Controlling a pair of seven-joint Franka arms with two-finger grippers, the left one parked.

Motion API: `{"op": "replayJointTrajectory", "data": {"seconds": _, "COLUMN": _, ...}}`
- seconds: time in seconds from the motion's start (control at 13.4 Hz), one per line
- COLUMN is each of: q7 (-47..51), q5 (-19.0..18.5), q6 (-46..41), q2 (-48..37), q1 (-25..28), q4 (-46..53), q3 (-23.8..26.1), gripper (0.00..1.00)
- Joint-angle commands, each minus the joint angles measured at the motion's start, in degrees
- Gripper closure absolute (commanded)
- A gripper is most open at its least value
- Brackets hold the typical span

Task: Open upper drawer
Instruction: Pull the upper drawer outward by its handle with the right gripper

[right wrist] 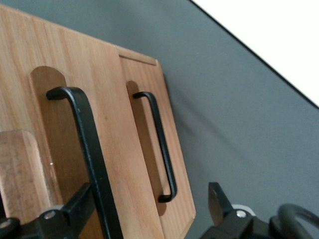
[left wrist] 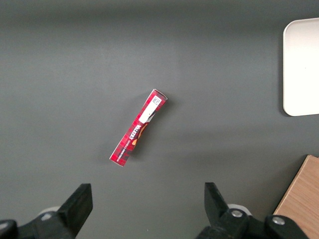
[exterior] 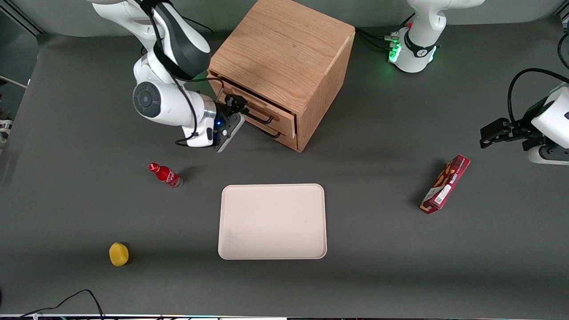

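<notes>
The wooden cabinet (exterior: 284,49) stands at the back of the table. Its upper drawer (exterior: 263,106) has a long black wire handle (exterior: 258,118). My right gripper (exterior: 235,106) is right in front of this drawer, at the handle. In the right wrist view the gripper (right wrist: 147,199) is open, with its fingers (right wrist: 219,199) wide apart. The upper drawer's handle (right wrist: 87,134) runs between them, close against one finger. The upper drawer's front (right wrist: 107,99) stands a little proud of the lower drawer (right wrist: 147,74), which has its own handle (right wrist: 162,144).
A beige tray (exterior: 272,221) lies nearer the front camera than the cabinet. A red bottle (exterior: 165,174) lies near my arm, and a yellow object (exterior: 118,254) is nearer the front edge. A red box (exterior: 445,184) lies toward the parked arm's end and also shows in the left wrist view (left wrist: 138,127).
</notes>
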Motion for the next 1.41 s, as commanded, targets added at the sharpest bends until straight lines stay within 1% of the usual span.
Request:
{"op": "replayJointTrajectory", "data": {"seconds": 0.0, "q7": -1.69, "q5": -1.34, "q6": 0.18, "q2": 1.14, "q1": -0.18, "q4": 2.24, "q3": -0.91, "gripper": 0.0}}
{"op": "replayJointTrajectory", "data": {"seconds": 0.15, "q7": -1.77, "q5": -1.97, "q6": 0.09, "q2": 2.28, "q1": -0.18, "q4": 3.47, "q3": -2.48, "gripper": 0.0}}
{"op": "replayJointTrajectory", "data": {"seconds": 0.3, "q7": -2.74, "q5": -3.55, "q6": -0.09, "q2": 3.17, "q1": -0.18, "q4": 4.44, "q3": -2.84, "gripper": 0.0}}
{"op": "replayJointTrajectory", "data": {"seconds": 0.6, "q7": -4.84, "q5": -3.91, "q6": -0.09, "q2": 4.83, "q1": -0.18, "q4": 6.28, "q3": -4.68, "gripper": 0.0}}
{"op": "replayJointTrajectory", "data": {"seconds": 0.89, "q7": -4.94, "q5": -6.45, "q6": -0.35, "q2": 8.0, "q1": -0.18, "q4": 10.15, "q3": -5.57, "gripper": 0.0}}
{"op": "replayJointTrajectory", "data": {"seconds": 1.04, "q7": -4.94, "q5": -6.98, "q6": -0.44, "q2": 9.58, "q1": -0.09, "q4": 12.08, "q3": -6.36, "gripper": 0.0}}
{"op": "replayJointTrajectory", "data": {"seconds": 1.19, "q7": -4.94, "q5": -9.26, "q6": -0.61, "q2": 11.16, "q1": -0.09, "q4": 13.84, "q3": -6.62, "gripper": 0.0}}
{"op": "replayJointTrajectory", "data": {"seconds": 1.34, "q7": -5.11, "q5": -9.79, "q6": -2.1, "q2": 12.3, "q1": 0.0, "q4": 15.77, "q3": -7.41, "gripper": 0.0}}
